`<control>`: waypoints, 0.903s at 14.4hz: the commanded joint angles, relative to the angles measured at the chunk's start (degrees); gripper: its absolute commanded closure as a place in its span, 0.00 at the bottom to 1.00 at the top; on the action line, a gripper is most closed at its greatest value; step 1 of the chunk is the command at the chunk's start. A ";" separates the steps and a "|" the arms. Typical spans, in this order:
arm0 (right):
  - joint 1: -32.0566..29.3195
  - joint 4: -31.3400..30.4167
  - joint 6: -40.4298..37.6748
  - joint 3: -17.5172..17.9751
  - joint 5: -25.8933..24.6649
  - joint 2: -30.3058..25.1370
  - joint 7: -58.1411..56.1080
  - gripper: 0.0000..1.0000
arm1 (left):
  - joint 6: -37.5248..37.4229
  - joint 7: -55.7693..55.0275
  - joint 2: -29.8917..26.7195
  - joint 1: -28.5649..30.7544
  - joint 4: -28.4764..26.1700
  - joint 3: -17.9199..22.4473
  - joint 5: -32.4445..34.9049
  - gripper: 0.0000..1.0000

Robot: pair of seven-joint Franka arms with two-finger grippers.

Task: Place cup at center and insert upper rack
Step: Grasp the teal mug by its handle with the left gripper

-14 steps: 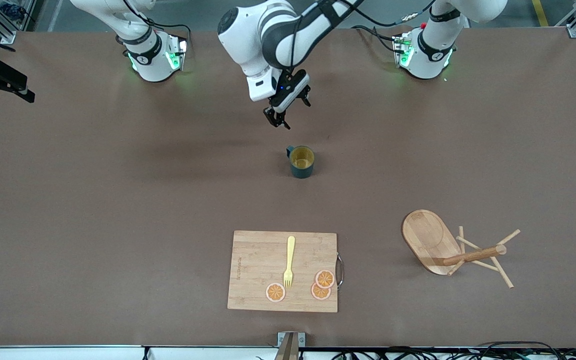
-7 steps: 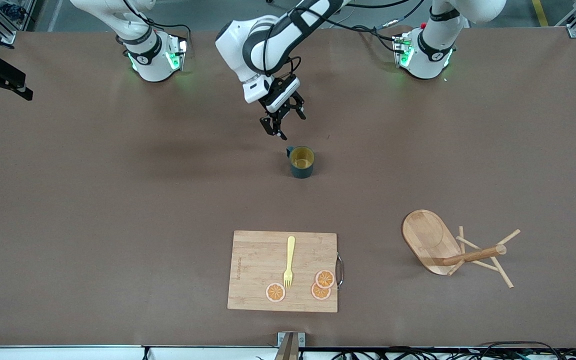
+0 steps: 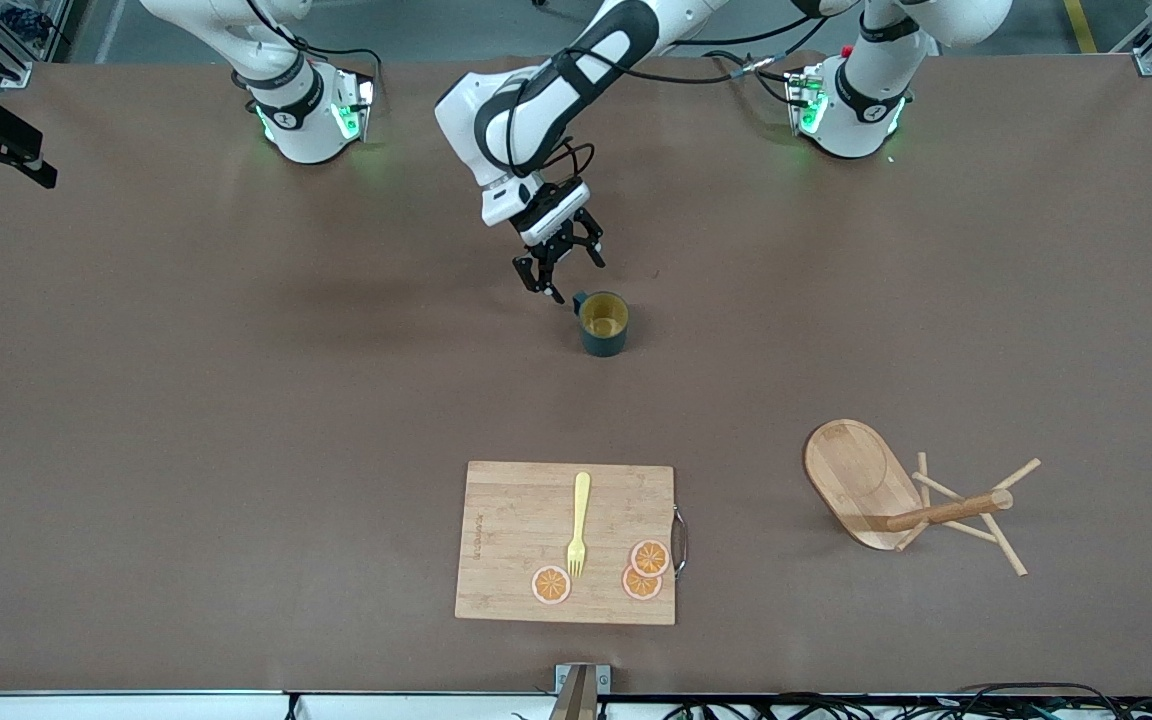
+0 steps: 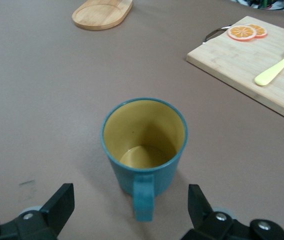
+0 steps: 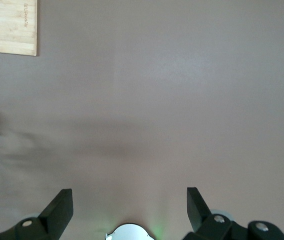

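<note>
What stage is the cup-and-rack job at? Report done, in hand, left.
Done: nothing visibly finished. In hand: the left gripper hangs open just by the handle of the upright cup, holding nothing. The right gripper waits open over bare table. Left: grasping and placing the cup, then the rack, which stands upright toward the left arm's end.

Bright even overhead light, soft shadows, sharp focus.
</note>
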 commanded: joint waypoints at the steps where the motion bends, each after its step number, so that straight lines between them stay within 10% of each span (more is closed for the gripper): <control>1: -0.41 -1.09 -0.21 0.57 -0.90 -1.35 -0.36 0.00 | -0.14 -1.51 2.70 -1.12 2.24 0.61 3.47 0.03; 13: -0.84 -1.27 -1.88 0.13 -0.20 -1.26 2.36 0.00 | -0.14 -1.87 7.19 -2.62 5.58 1.40 4.27 0.52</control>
